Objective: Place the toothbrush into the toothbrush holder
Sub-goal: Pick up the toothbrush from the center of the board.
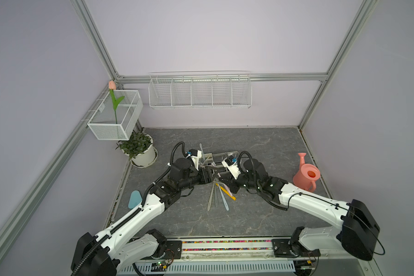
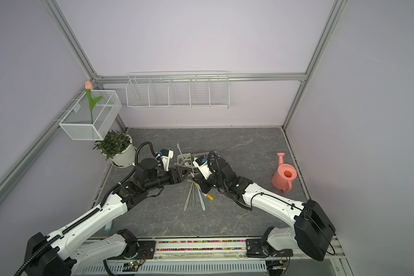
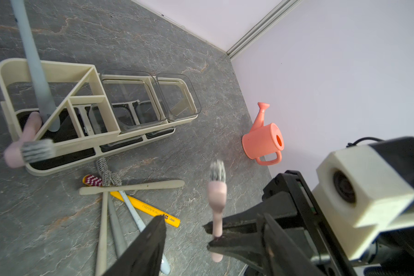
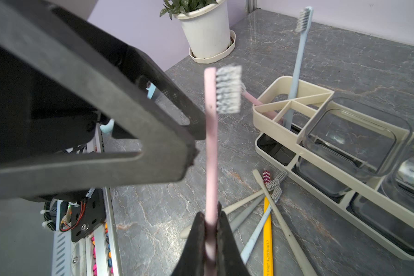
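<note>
- Clamping the lower handle of a pink toothbrush (image 4: 210,143), the right gripper (image 4: 211,212) holds it upright, bristles up. It is just near of the toothbrush holder (image 3: 65,69), not inside it.
- Spread open, the left gripper (image 4: 196,143) has its tips just beside that handle; contact cannot be told.
- Mid-desk, the holder runs left to right: one cream divided bin at the left end, then two clear cups.
- Eight toothbrushes in all: one held, two in the cream bin, five lying on the desk (image 1: 249,148).
- In the bin, a pale blue toothbrush (image 4: 296,59) stands upright and a second pink toothbrush (image 3: 30,124) leans over the near rim.
- The five fan out just near of the holder, heads toward it: yellow toothbrush (image 3: 148,208), crosswise cream toothbrush (image 3: 141,186), cream toothbrush (image 3: 102,227), grey toothbrush (image 3: 116,227), light blue toothbrush (image 3: 133,212).
- Open desk lies far of the holder, and between the fan and the near edge.
- One pink watering can (image 1: 306,173) stands by the right edge, and one potted plant (image 1: 141,148) in the far left corner.
</note>
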Available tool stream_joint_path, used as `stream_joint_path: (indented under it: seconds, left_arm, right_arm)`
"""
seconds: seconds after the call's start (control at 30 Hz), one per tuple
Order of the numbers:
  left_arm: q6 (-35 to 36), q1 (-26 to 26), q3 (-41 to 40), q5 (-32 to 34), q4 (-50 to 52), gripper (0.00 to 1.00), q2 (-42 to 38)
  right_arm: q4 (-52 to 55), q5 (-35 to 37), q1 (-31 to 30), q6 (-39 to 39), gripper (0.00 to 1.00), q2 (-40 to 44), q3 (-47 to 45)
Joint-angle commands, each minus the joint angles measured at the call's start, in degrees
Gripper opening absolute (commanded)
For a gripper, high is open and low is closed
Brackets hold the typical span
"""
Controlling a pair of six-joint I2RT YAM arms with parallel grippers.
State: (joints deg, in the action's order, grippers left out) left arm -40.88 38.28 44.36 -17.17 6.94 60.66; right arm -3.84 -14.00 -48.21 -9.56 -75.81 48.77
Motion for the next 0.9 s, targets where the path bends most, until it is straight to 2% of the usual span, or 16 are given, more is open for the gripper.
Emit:
stream_joint_path:
  seconds: [0.0, 0.03, 0.1, 0.23, 0.5, 0.67, 0.87]
  left_arm:
    - [0.40, 0.29, 2.40, 0.84, 0.51, 0.64, 0.38]
    - [0.43, 0.21, 2.47, 1.07, 0.66, 0.62, 0.42]
    - [0.67, 0.21, 2.81, 0.88, 0.92, 0.48, 0.77]
    - [1.08, 0.32, 3.51, -0.25, 0.73, 0.34, 1.86]
    - [1.15, 0.30, 4.12, -0.66, -0.18, 0.26, 2.40]
    - [2.13, 0.35, 4.26, -1.45, -0.35, 0.14, 2.21]
    - [2.38, 0.32, 4.11, -0.99, -0.26, 0.08, 1.74]
  right_arm:
    - [-4.67, -3.83, -0.40, -1.79, 0.10, -0.53, 0.40]
    - [-5.55, -4.40, -0.42, -2.31, 0.10, -0.50, 0.08]
    - [-6.51, -5.15, -0.40, -2.87, 0.10, -0.22, -0.16]
    - [-6.71, -5.34, -0.34, -3.05, 0.10, 0.06, 0.19]
    - [-6.48, -5.69, -0.41, -3.15, 0.10, -0.55, 1.24]
    - [-7.48, -6.03, -0.34, -3.97, 0.10, -0.89, 1.24]
    - [-9.11, -6.81, -0.43, -5.38, 0.10, -1.36, 1.24]
